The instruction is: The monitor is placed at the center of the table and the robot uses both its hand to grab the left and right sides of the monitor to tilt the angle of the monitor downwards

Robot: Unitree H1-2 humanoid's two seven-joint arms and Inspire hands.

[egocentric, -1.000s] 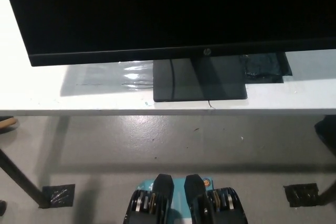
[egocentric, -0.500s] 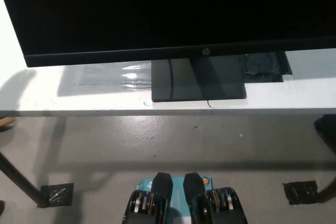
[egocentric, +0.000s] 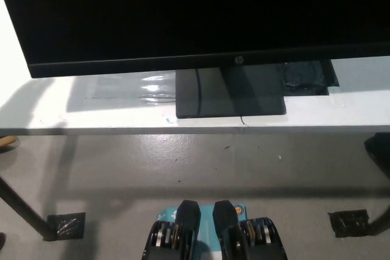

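Black monitor stands on the white table; neither hand shows.

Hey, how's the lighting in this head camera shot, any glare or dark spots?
Head view: the monitor screen is a featureless black; a glossy patch on the white table catches glare left of the stand base; soft shadow lies on the table's left end; focus is slightly soft. Neither hand is in view.

Bare table strip left of the stand base, monitor overhanging it.
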